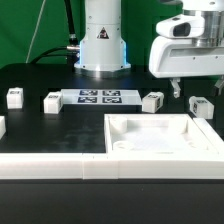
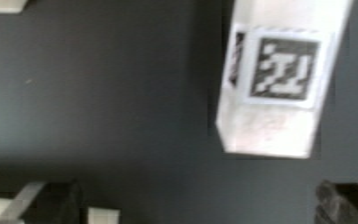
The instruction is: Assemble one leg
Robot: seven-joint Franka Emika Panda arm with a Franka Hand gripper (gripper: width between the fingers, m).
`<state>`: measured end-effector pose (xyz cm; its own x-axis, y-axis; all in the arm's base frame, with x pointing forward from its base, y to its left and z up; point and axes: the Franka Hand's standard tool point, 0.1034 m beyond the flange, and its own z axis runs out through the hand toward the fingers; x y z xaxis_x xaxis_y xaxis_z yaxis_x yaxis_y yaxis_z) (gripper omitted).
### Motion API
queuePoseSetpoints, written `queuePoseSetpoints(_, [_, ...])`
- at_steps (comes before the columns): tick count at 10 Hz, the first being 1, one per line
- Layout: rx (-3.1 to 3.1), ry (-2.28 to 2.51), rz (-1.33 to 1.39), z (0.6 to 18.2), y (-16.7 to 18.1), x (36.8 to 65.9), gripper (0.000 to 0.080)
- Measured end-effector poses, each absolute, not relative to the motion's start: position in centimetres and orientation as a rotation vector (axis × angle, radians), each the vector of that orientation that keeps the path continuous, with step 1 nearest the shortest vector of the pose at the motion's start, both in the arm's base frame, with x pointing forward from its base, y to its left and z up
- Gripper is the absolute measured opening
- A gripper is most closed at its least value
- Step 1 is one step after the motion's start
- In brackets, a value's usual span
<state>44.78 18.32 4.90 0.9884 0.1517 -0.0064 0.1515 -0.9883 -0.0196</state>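
Several small white legs lie on the black table. One leg (image 1: 200, 105) with a marker tag lies at the exterior view's right, and it fills the wrist view (image 2: 274, 85) with its tag facing the camera. My gripper (image 1: 187, 92) hangs open and empty just above and in front of this leg. In the wrist view the gripper (image 2: 202, 205) has its dark fingers (image 2: 51, 200) wide apart, and the leg lies ahead of them, not between them. Other legs lie near the middle (image 1: 152, 101) and at the left (image 1: 52, 101), (image 1: 15, 97).
The large white square panel (image 1: 150, 137) with a raised rim lies at the front. The marker board (image 1: 100, 97) lies in the middle of the table. The arm's white base (image 1: 100, 45) stands behind it. A small white piece (image 2: 101, 214) shows beside one finger.
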Motion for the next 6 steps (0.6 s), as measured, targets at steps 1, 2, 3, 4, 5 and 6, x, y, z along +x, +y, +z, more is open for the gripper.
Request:
queuePoseSetpoints(1, [-3.12, -0.245, 0.039, 4.89, 18.13, 44.84, 0.0649])
queuePoseSetpoints(2, [-3.125, -0.252, 0.06, 4.84, 18.03, 44.68, 0.0649])
queuePoseSetpoints(3, [-3.137, -0.275, 0.125, 4.74, 17.81, 44.47, 0.0649])
queuePoseSetpoints(4, [-3.152, -0.305, 0.232, 4.57, 17.66, 44.29, 0.0649])
queuePoseSetpoints(5, [-3.168, -0.326, 0.391, 4.66, 18.12, 44.01, 0.0649])
queuePoseSetpoints(6, [-3.163, -0.334, 0.514, 4.75, 18.34, 43.96, 0.0649])
